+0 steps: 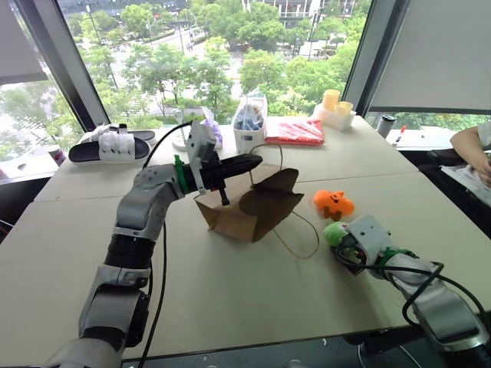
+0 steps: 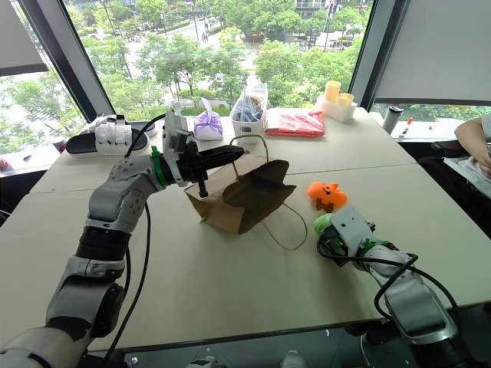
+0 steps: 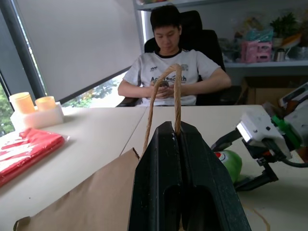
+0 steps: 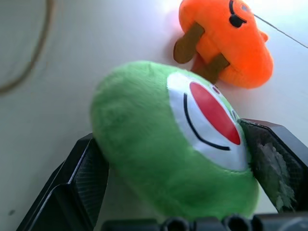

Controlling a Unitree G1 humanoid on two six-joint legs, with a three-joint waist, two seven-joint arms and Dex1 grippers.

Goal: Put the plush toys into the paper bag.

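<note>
1. Left gripper (image 3: 179, 139): black fingers pressed together, pinching one thin tan loop handle (image 3: 166, 91) of the paper bag (image 1: 249, 207), holding that side up off the tabletop (image 1: 230, 291).
2. Paper bag: plain brown kraft, creased and slumped, dark mouth gaping sideways toward the toys; second loop handle (image 1: 301, 239) lying slack on the tabletop below the mouth.
3. Right gripper (image 4: 173, 159): black ribbed fingers spread wide on either side of the green plush toy (image 4: 159, 144), apparently not yet squeezing it.
4. Green plush toy: round, lime, short fuzzy pile, white patch with a red oval and a thin black curved line; resting on the tabletop between the right fingers, well apart from the bag.
5. Orange plush toy (image 1: 334, 204): bright, lumpy, soft, with brown stubs and small black markings; lying just beyond the right fingertips, close to the green one, outside the bag.
6. Step judged in hand: grasping the green toy, neither toy yet bagged.
7. Next move, as a judgement: closing gently on the yielding plush, lifting, carrying across to the held-open mouth, releasing inside without collapsing the thin paper.
</note>
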